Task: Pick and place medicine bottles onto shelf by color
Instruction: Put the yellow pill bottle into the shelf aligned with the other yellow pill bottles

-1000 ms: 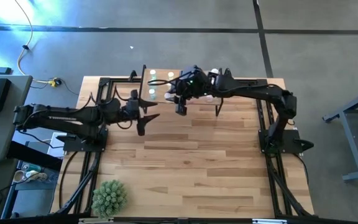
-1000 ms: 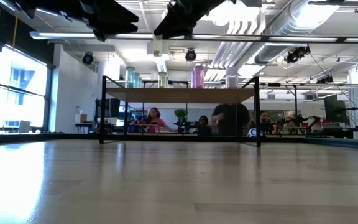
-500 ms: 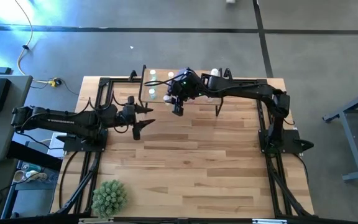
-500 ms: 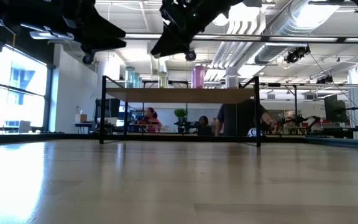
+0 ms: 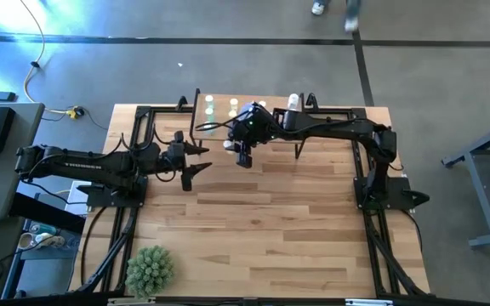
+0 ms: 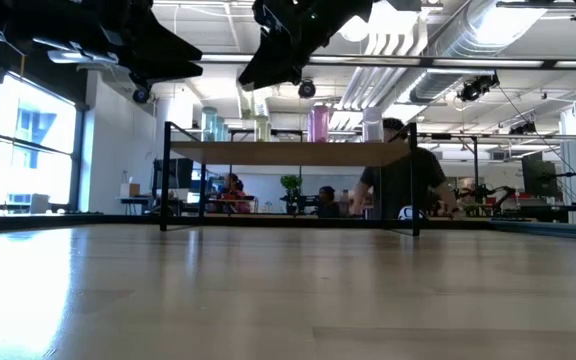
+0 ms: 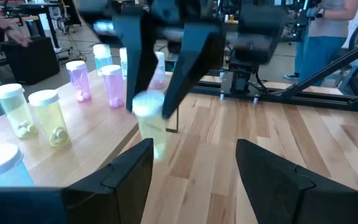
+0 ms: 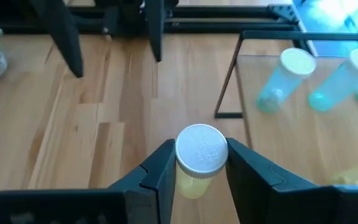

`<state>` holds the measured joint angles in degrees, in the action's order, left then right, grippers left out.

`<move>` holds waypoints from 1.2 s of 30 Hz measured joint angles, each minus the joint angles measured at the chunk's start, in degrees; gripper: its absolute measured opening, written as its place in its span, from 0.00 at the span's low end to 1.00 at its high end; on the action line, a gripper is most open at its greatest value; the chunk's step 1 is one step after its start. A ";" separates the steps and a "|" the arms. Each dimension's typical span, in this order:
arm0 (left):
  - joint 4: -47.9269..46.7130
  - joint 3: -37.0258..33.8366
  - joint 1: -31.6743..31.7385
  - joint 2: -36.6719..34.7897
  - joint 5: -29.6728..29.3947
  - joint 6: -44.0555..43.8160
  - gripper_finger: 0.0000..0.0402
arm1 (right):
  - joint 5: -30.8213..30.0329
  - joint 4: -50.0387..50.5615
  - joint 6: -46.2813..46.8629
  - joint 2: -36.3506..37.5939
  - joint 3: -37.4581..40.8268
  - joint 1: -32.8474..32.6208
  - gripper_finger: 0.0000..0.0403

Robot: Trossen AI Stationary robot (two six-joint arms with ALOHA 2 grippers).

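My right gripper [image 8: 201, 152] is shut on a yellow medicine bottle [image 8: 196, 180] with a white cap, in the air beside the shelf's [image 8: 291, 137] near left corner. In the left wrist view this bottle [image 7: 154, 127] hangs upright over the tabletop. Medicine bottles stand on the shelf [image 7: 98, 124]: yellow [image 7: 48, 118], lavender [image 7: 112, 87] and blue-green [image 8: 288, 78]. In the low view the shelf [image 6: 288, 153] stands on black legs at the far side. My left gripper [image 7: 194, 146] is open and holds nothing, left of the shelf, pointing at the held bottle. Seen from above, left gripper [image 5: 196, 163] and right gripper [image 5: 243, 155] are close together. My right gripper pinches the yellow bottle between its two fingers at the cap end [image 8: 201, 149], one finger on each side. The fingers come slanting down from the table's right and far side. The bottle hangs below them, roughly upright with its cap up, clear of table and shelf.
A spiky green plant ball [image 5: 150, 269] sits at the table's near left corner. Black frame rails [image 5: 143, 119] run along the table's sides. The wide middle and near part of the tabletop [image 5: 262, 221] is bare wood. People [image 6: 398, 185] move in the room beyond the shelf.
My right gripper has sunk a little with the yellow bottle and shifted slightly toward the table's near side, keeping its hold. My left gripper came down and drew back a little toward the table's left edge, then kept still, its fingers open.
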<state>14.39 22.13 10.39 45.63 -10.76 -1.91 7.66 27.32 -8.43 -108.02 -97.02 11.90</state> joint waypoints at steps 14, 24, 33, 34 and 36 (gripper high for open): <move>0.07 0.00 0.02 0.04 0.06 0.15 0.54 | -4.11 -23.54 3.93 7.16 17.86 -0.32 0.28; 0.05 0.00 -0.02 0.04 0.08 0.11 0.54 | -5.54 -26.57 5.62 6.89 18.04 4.98 0.28; 0.09 0.00 0.09 0.04 -0.20 0.59 0.54 | -5.24 -25.73 4.75 6.11 16.66 6.54 0.28; 0.12 0.00 0.09 0.04 -0.20 0.59 0.54 | -5.20 -25.34 4.28 6.12 15.86 6.67 0.28; 0.15 0.00 0.09 0.04 -0.20 0.60 0.54 | -5.21 -24.36 3.95 6.18 14.08 6.80 0.28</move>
<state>14.55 22.13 10.48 45.67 -10.96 -1.31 2.45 2.96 -4.47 -101.83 -82.94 18.70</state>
